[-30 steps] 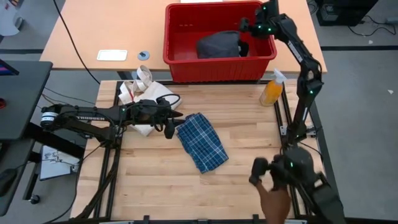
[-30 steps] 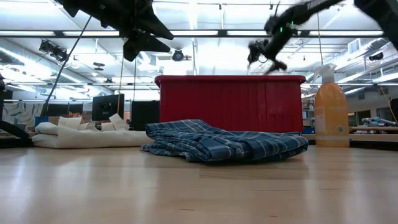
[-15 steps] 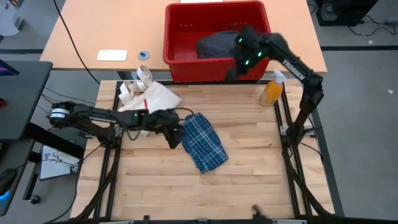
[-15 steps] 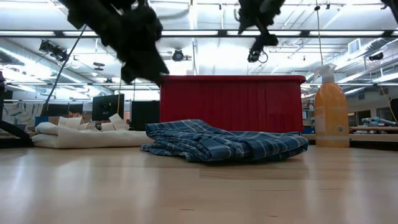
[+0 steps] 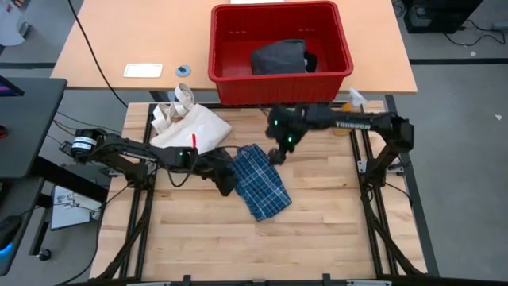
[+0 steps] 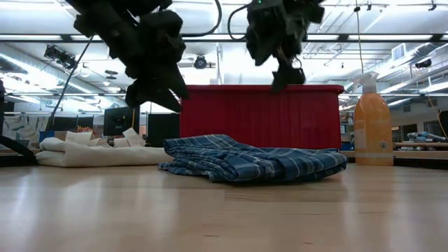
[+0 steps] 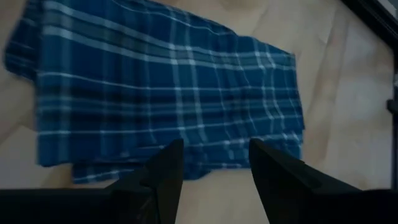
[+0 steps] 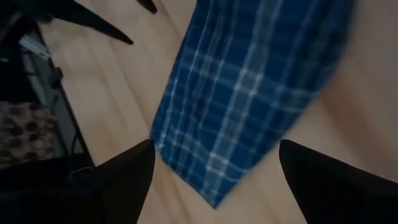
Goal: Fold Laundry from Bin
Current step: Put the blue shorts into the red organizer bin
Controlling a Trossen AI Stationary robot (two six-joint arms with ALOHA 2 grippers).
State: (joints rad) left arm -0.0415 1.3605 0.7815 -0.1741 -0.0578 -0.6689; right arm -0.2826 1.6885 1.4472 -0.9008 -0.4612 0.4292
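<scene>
Plaid shirt (image 5: 259, 181) folded flat mid-table, left gripper (image 5: 228, 184) hovering at its left edge with fingers parted and empty, right gripper (image 5: 275, 152) above its far end spread wide and empty, dark charcoal-grey piece (image 5: 278, 57) in red bin (image 5: 226, 83).

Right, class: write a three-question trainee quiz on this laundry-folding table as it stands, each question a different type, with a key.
1. True or false: the plaid shirt lies inside the red bin.
2. Multiple choice: the right gripper is A) inside the bin, B) above the shirt's far end, open and empty, C) by the spray bottle.
3. Short answer: what lies on the table beside the left arm?

Key
1. False; it lies on the wooden table.
2. B.
3. The cream tote bag; the left gripper is open at the shirt's edge.
</scene>
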